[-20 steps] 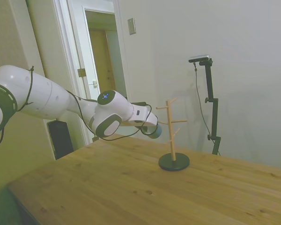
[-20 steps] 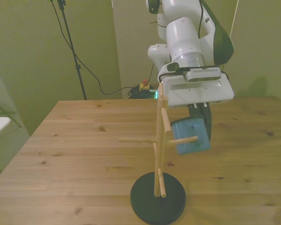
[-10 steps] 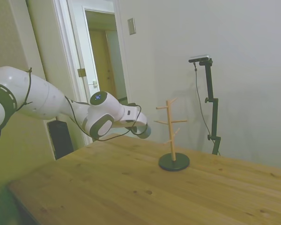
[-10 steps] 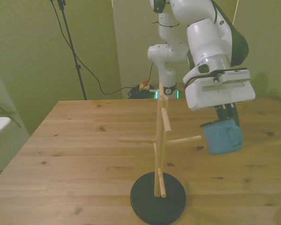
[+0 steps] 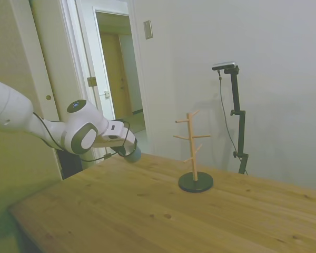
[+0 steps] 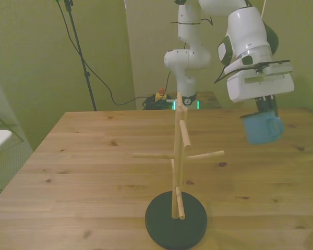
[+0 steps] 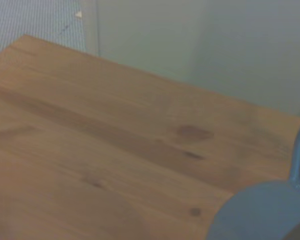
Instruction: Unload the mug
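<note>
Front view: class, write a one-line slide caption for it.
Pincer carries the blue mug above the wooden table, clear of the empty mug tree.

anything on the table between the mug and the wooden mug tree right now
Nothing. In the front view the mug hangs in the gripper off the front view's right of the mug tree, with only bare table between; the side view agrees.

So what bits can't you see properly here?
- Gripper fingers: front view, hidden behind the hand and the mug; side view, too small.
- Mug's inside: faces away in every view.
- Mug in the wrist view: blurred, cut off by the picture's edge.
</note>
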Motion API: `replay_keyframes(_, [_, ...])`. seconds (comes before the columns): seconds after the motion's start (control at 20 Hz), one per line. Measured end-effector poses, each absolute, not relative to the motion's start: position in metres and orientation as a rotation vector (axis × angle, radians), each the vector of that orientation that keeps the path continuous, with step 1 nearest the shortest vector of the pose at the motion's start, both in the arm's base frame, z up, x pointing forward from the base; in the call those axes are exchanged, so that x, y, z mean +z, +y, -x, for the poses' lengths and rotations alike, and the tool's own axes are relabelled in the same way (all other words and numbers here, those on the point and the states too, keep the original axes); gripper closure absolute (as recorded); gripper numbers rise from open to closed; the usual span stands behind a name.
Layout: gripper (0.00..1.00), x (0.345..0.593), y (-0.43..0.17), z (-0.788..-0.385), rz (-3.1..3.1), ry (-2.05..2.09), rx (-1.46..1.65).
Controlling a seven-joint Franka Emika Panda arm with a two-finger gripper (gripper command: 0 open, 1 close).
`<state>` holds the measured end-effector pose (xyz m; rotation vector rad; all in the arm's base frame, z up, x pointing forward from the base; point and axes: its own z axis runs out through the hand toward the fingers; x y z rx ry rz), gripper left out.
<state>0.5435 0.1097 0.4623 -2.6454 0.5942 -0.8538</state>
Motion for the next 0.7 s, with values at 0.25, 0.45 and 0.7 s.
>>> replay_keyframes(0.25, [1.0, 0.447, 0.097, -0.517, 2.695, 0.758, -0.686])
replay_keyframes(0.45, [1.0, 0.418, 0.07, -0.515, 2.733, 0.879, -0.566])
replay_keyframes(0.7, [1.0, 0.366, 0.038, -0.536, 2.755, 1.008, -0.437])
